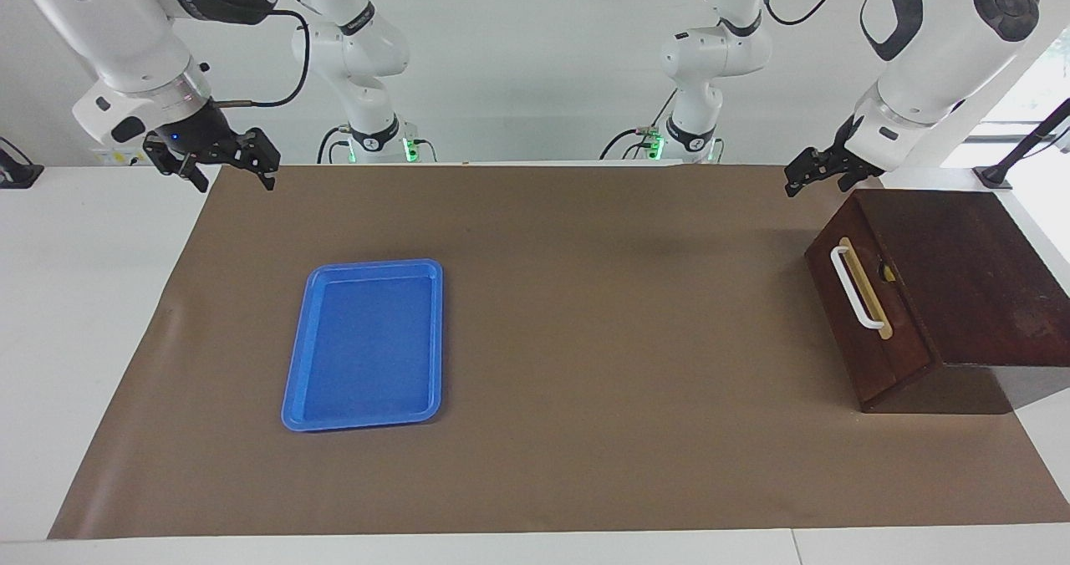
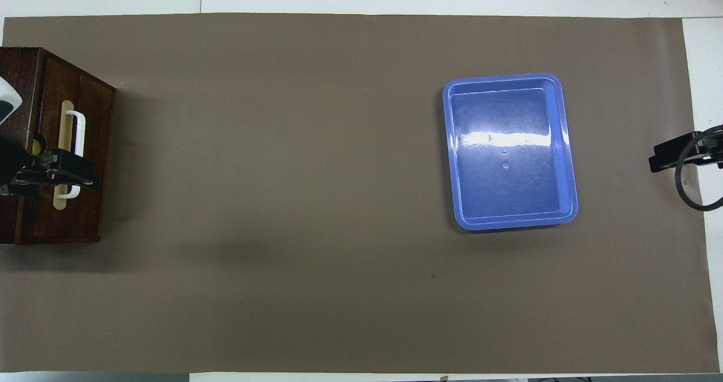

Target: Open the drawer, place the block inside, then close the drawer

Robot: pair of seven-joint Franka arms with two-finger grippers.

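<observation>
The dark brown wooden box's drawer (image 1: 865, 339) stands at the left arm's end of the table, pushed shut; its white bar handle (image 1: 854, 287) faces the table's middle. A sliver of the yellow block (image 1: 886, 274) shows in the round notch at the drawer front's top edge, and also in the overhead view (image 2: 38, 143). My left gripper (image 1: 815, 179) is open and empty, raised beside the box's corner nearest the robots; in the overhead view it (image 2: 85, 174) covers part of the handle (image 2: 81, 127). My right gripper (image 1: 232, 176) is open and empty, waiting over the right arm's end of the table.
An empty blue plastic tray (image 1: 301, 381) lies on the brown mat toward the right arm's end; it also shows in the overhead view (image 2: 570, 190). The brown mat (image 1: 585, 339) covers most of the table.
</observation>
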